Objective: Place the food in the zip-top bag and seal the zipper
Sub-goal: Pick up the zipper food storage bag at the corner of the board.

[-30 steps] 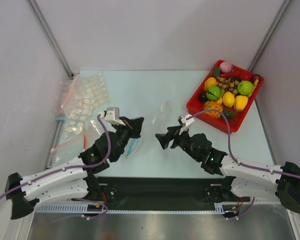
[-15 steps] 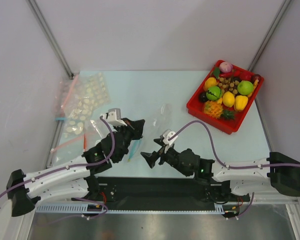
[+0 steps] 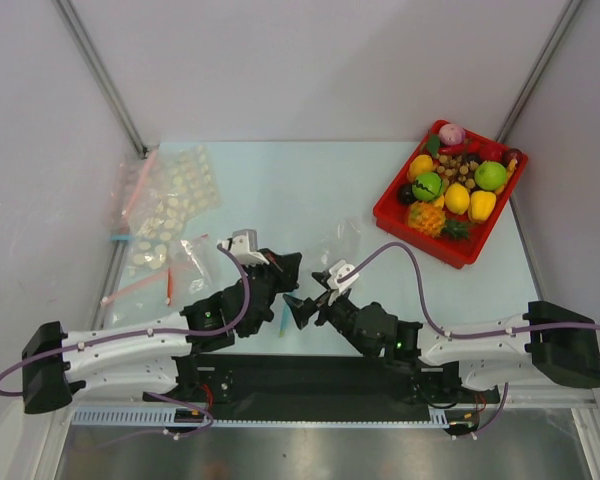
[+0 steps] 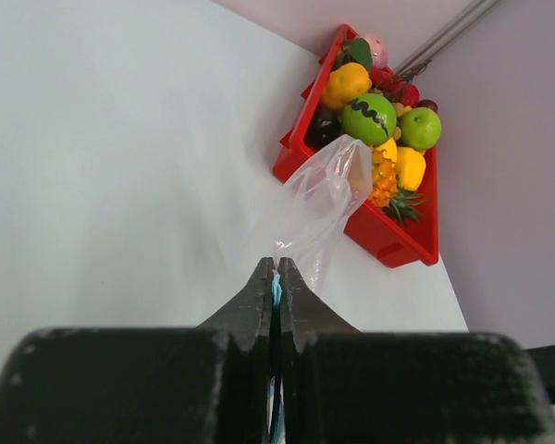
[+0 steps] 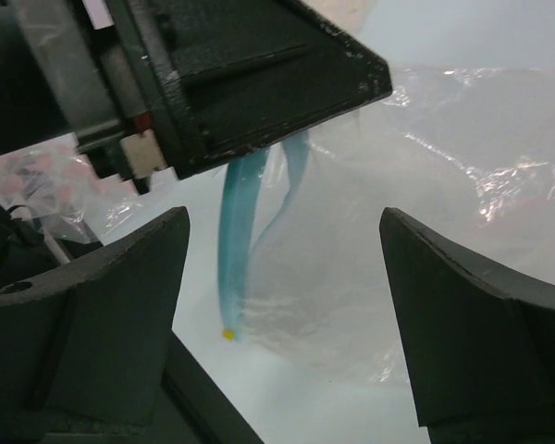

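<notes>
Left gripper [image 4: 276, 270] clenched on the zipper [image 5: 240, 231] — light-blue strip pinched between its closed fingers, with the clear, crinkled zip-top bag [image 4: 319, 199] trailing from it over the table [image 3: 280, 180], near the front middle. Right gripper [image 5: 282, 277] spread wide just beside it, facing the bag's mouth, gripping nothing. Food [image 3: 450, 190] — pineapple, green fruits, yellow pieces — sits in the red tray [image 3: 418, 240] far right, well apart from the bag. Spare bags [image 3: 165, 200] with pink strips lie far left.
</notes>
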`<control>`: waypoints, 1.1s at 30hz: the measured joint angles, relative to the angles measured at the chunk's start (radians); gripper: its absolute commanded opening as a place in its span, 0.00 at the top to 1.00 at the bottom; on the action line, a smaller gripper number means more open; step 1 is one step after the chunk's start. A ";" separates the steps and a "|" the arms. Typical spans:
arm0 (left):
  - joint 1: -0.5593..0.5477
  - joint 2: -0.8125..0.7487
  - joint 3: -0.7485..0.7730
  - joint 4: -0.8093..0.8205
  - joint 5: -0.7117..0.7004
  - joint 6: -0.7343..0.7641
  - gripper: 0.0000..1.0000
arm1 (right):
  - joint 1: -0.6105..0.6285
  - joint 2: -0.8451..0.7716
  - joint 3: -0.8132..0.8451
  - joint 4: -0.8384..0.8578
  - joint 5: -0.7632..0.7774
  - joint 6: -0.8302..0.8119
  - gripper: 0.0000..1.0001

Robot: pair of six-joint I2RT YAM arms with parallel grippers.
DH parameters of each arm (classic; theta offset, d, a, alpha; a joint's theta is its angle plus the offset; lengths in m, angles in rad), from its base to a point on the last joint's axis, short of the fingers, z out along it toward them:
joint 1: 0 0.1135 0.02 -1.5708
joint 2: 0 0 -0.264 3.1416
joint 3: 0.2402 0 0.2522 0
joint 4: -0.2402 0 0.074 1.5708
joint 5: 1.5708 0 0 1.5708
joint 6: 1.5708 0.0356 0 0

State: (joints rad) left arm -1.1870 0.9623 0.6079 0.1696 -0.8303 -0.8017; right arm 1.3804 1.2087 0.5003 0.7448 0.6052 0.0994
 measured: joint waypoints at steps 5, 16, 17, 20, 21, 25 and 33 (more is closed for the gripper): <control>-0.017 0.000 0.002 0.007 -0.001 -0.002 0.98 | 0.000 0.000 0.000 0.001 0.055 -0.008 0.22; -0.019 0.000 0.018 0.008 -0.006 0.019 0.76 | -0.010 -0.003 0.010 -0.016 0.060 -0.016 1.00; -0.019 -0.001 0.019 0.008 -0.006 0.027 0.72 | -0.018 -0.006 0.012 -0.025 0.049 -0.008 1.00; -0.020 -0.006 0.021 0.014 0.002 0.078 0.31 | -0.053 -0.030 0.014 -0.055 0.014 0.013 1.00; -0.021 -0.011 0.021 0.021 0.005 0.104 0.04 | -0.067 -0.043 0.014 -0.066 0.002 0.023 1.00; -0.024 -0.035 0.066 -0.019 -0.002 0.195 0.00 | -0.147 -0.134 -0.002 -0.093 -0.061 0.079 1.00; -0.024 -0.105 0.149 -0.064 0.071 0.444 0.02 | -0.378 -0.336 -0.065 -0.151 -0.241 0.237 1.00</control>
State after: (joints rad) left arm -1.2106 0.8577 0.7567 0.1051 -0.7597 -0.3580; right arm 1.0027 0.8722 0.4355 0.5938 0.3641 0.3359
